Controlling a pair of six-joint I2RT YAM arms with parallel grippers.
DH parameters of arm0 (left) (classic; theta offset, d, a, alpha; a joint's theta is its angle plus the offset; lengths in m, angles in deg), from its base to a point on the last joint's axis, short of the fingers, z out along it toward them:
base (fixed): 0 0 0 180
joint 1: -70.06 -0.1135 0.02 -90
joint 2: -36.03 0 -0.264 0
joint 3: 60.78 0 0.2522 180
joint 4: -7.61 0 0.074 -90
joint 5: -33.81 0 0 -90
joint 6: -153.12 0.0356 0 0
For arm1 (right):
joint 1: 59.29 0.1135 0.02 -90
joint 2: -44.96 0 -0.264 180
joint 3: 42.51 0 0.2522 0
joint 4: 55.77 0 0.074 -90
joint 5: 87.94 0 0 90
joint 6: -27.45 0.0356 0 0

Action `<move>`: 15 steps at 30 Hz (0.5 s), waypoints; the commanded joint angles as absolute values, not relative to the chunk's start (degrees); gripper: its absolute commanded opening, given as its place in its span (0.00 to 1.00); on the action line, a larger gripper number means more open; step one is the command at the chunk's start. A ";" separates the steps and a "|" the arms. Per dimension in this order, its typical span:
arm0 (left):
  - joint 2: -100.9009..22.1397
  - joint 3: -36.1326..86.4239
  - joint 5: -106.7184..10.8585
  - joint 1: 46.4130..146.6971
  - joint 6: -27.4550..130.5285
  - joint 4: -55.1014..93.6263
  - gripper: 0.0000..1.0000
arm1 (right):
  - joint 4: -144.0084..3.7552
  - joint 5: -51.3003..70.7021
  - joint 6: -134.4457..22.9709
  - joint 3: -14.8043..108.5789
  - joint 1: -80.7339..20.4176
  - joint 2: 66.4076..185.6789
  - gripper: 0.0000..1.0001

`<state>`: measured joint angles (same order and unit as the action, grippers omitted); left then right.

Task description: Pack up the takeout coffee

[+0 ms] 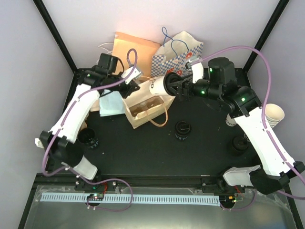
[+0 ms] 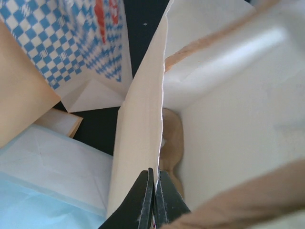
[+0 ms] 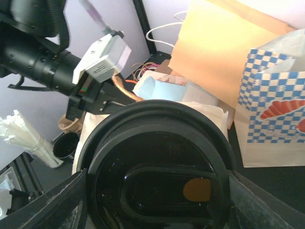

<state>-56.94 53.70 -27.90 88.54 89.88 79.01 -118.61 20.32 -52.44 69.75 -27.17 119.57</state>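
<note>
Near the worktop's (image 1: 143, 148) far edge: our left claw (image 2: 153, 175) pinches the bag (image 1: 143, 107) rim, our right claw (image 1: 178, 89) grasps the tipped coffee (image 1: 158, 86). We fear a slipped rim shuts the mouth.

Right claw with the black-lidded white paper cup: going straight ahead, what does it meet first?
Likely the open brown paper bag, its wall pinched by the left claw; the held white paper cup leads. Depth unclear.

Robot lab cell, black frame (image 1: 56, 37), pale walls (image 1: 143, 14)
</note>
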 commanded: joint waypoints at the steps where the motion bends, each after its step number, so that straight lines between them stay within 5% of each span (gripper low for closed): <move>1: -46.19 45.12 -31.94 92.01 89.59 68.09 0.02 | -117.81 17.95 -54.61 68.70 -24.34 118.86 0.71; 15: -28.19 25.57 -52.36 102.42 90.00 58.94 0.01 | -109.72 9.33 -56.64 50.03 -13.93 106.96 0.70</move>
